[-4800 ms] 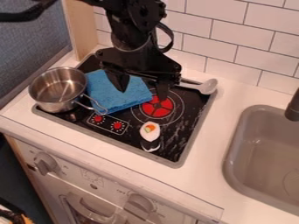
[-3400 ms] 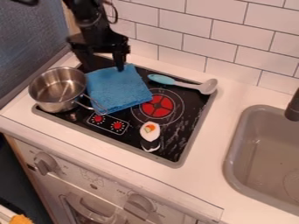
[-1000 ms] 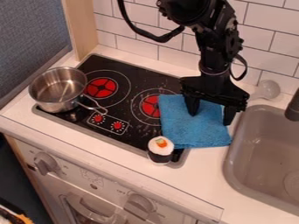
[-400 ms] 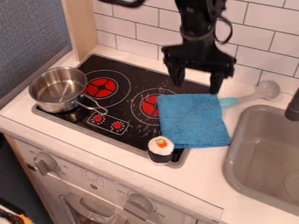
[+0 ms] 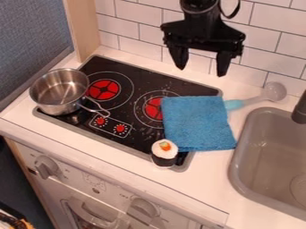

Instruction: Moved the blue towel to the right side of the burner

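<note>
The gripper [image 5: 202, 71] hangs open above the back edge of the stove, higher than the towel and apart from it, its two fingers spread. Below it the blue towel [image 5: 197, 124] lies flat across the right side of the black cooktop, its right part reaching over the edge onto the white counter. It covers part of the right burner [image 5: 154, 108], whose left portion shows red. The left burner [image 5: 104, 90] is uncovered apart from the pot beside it.
A metal pot [image 5: 58, 92] stands at the cooktop's left, handle toward the middle. A sushi toy [image 5: 164, 153] touches the towel's lower left corner. A spoon [image 5: 274, 91] lies behind the towel, near the grey sink [image 5: 238, 168]. Tiled wall [image 5: 143, 33] behind.
The towel, once over the left burner by the pot, now lies at the right; the spoon and sushi toy have shifted too. Since the last moments the gripper has risen away from the towel.
</note>
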Motion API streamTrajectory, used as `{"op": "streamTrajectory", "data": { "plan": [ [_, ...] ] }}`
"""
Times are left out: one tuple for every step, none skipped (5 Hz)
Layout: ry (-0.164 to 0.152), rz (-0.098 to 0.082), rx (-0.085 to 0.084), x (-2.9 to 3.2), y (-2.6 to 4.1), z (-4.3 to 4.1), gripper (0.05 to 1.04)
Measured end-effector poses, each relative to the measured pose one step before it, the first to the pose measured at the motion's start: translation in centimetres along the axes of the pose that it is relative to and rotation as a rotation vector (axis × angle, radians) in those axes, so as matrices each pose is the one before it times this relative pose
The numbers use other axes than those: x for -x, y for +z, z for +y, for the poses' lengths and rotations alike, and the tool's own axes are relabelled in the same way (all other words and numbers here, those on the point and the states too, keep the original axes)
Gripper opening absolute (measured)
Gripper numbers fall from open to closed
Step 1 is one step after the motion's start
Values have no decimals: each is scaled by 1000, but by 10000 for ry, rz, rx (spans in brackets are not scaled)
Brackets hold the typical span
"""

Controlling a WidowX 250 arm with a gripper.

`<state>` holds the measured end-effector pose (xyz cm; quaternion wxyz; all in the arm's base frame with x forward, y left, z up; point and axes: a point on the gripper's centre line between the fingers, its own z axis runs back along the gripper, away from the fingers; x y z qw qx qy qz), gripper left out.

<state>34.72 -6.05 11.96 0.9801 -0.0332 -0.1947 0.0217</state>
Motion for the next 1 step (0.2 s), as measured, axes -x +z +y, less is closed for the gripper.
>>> {"op": "streamTrajectory", "data": {
  "plan": [
    [11, 3, 11, 4, 0, -17, 998]
  ]
}}
